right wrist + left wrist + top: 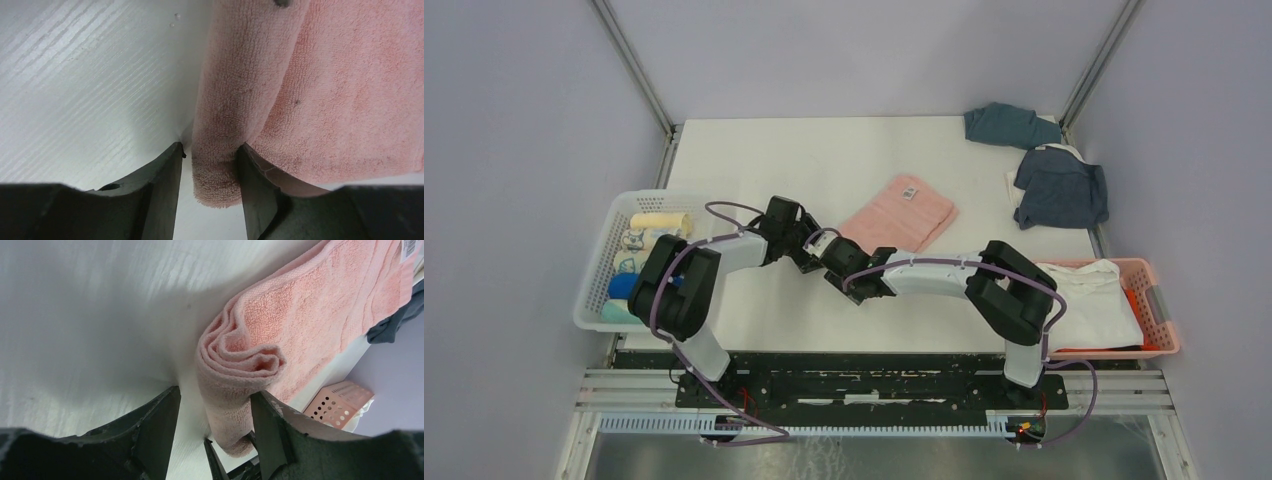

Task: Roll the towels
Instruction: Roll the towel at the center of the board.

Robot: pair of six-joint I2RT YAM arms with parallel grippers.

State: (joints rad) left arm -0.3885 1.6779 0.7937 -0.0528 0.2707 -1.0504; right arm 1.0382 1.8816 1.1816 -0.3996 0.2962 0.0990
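Pink towel: here's the pink towel (902,212), lying at a tilt in the middle of the frame on the white worktop (754,160), with its label (911,191) face up towards the far end.
Roll so far: only the lower-left end is turned over. The left wrist view shows a small, loose spiral (240,357), and most of the cloth lies flat beyond it.
Left end effector: the left end effector (215,392) straddles the end of that spiral with its jaws apart. One jaw touches the cloth and the other stands clear, with bare worktop showing in the gap, so nothing is clamped.
Right end effector: the right end effector (209,146) sits astride the same roll with a jaw close on either side. I cannot tell whether it is pinching the cloth or only bracketing it.
Done: the white basket (594,300) at the left of the frame already holds rolled towels (661,222), with cream, blue and teal among them.
Left to do: the pink one needs rolling along nearly its whole length. A blue-grey towel (1009,125) and a dark blue towel (1062,187) lie crumpled at the upper right. A white towel (1089,300) lies in the pink basket (1161,325) at the lower right, and all three look unrolled.
Judgement: I'd call the job about midway, with this towel barely started.
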